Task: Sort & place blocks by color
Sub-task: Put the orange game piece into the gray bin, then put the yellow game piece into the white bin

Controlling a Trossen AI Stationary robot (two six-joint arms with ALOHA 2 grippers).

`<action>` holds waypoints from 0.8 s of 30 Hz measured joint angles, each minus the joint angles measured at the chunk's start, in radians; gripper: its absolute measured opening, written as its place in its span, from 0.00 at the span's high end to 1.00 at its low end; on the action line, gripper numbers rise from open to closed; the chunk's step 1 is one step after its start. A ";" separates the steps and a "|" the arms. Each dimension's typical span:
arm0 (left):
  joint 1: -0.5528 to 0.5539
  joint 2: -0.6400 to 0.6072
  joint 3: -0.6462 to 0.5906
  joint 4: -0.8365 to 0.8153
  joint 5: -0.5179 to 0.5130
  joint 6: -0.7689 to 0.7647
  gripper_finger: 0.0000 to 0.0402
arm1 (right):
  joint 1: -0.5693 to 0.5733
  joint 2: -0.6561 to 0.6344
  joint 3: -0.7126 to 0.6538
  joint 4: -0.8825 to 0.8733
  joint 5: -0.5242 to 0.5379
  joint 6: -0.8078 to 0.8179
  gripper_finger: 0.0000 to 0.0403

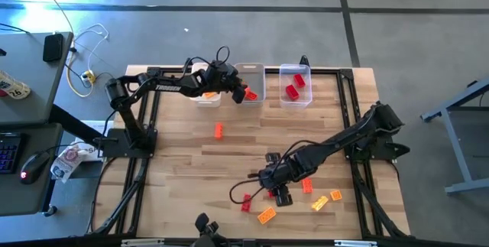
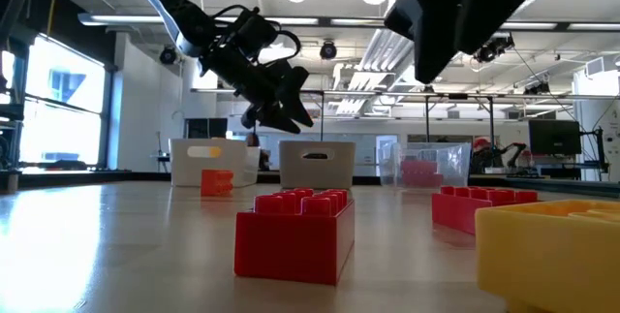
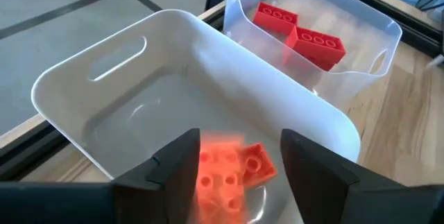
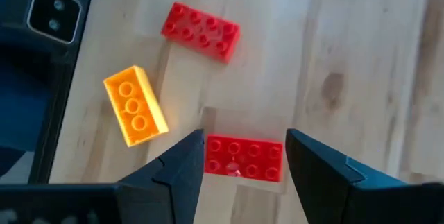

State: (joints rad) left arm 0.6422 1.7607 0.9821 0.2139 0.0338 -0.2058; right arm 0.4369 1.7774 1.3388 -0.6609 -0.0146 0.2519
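Sorting is partly done. The left tool, released, drops an orange-red block into the middle bin at the counter's far edge (two reds already binned); the right tool, open, hovers over a red block near the front edge, several loose.

Orange-red block between left claw fingers blurred.

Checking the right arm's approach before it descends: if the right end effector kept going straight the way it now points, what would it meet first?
Most likely the red studded plastic brick lying flat on the wooden table, which sits directly between the open fingers of the right end effector. How far above the brick it is remains unclear.
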 joint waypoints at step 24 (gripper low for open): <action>-0.099 -0.207 -0.001 -0.397 0.071 -0.142 0.44 | 0.124 0.013 0.000 0.143 -0.020 -0.025 0.53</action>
State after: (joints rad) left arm 0.5428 1.5533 0.9813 -0.1829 0.1053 -0.3477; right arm 0.5612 1.7899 1.3388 -0.5181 -0.0345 0.2267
